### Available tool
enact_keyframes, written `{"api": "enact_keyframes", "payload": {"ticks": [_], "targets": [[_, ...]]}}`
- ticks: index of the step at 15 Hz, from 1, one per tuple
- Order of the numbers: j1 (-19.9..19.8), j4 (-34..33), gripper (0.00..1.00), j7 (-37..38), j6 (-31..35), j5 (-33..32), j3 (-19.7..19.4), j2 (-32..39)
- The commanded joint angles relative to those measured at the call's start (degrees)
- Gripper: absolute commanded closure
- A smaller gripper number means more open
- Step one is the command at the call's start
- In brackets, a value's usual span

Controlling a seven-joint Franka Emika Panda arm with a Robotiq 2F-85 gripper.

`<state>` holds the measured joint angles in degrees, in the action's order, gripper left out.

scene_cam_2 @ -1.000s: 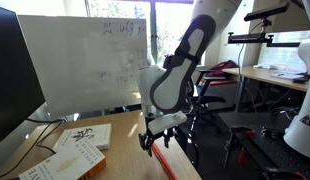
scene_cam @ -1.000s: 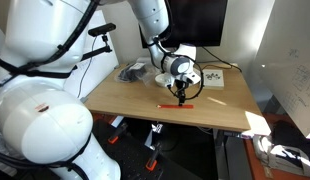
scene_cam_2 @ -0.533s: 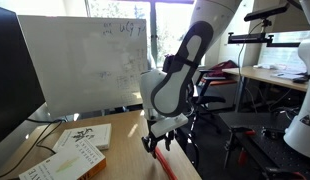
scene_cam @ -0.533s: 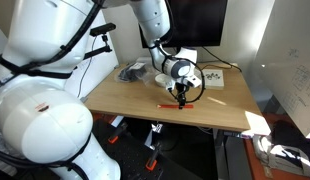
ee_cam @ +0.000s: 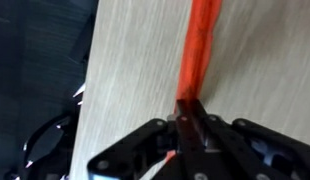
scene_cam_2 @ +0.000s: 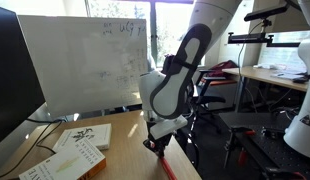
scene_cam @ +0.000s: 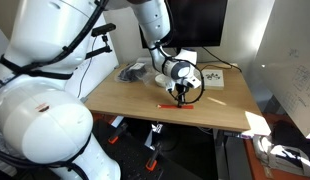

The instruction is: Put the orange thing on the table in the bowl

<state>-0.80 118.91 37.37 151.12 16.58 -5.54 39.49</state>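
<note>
The orange thing (ee_cam: 200, 45) is a thin red-orange stick lying flat on the light wood table (scene_cam: 125, 100). In the wrist view it runs from the top of the frame down between my fingers. My gripper (ee_cam: 188, 112) is down at the table, and its jaws stand together on the stick's middle. In both exterior views the gripper (scene_cam: 182, 96) (scene_cam_2: 158, 144) points straight down onto the stick (scene_cam: 171, 106) (scene_cam_2: 168, 160) near the table's front edge. A small white bowl (scene_cam: 162, 78) shows partly behind the gripper, further back on the table.
A flat white book with print (scene_cam: 216, 78) lies at the back of the table, and a grey bundle (scene_cam: 132, 72) lies beside the bowl. Printed white books (scene_cam_2: 80, 150) sit near a monitor in an exterior view. The table edge (ee_cam: 87, 90) runs close beside the stick.
The jaws have come together on the orange stick; they stood apart around it a second ago. The arm has sunk slightly towards the table.
</note>
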Motion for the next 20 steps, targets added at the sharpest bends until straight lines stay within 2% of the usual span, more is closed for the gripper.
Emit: {"api": "enact_keyframes", "payload": {"ticks": [1,5,12,16,20], "targets": [[0.2,0.2,1.00,-2.3,1.1,2.3,-0.2,0.1],[0.8,1.0,1.00,-1.9,0.9,2.0,-0.7,-0.8],[7.7,2.5,1.00,3.5,-1.6,-2.2,-6.4,-8.5],[8.6,0.5,1.00,4.6,-3.0,-1.6,-5.0,-12.6],[10.4,-3.4,1.00,7.2,-2.6,-3.4,-4.7,-12.3]]}}
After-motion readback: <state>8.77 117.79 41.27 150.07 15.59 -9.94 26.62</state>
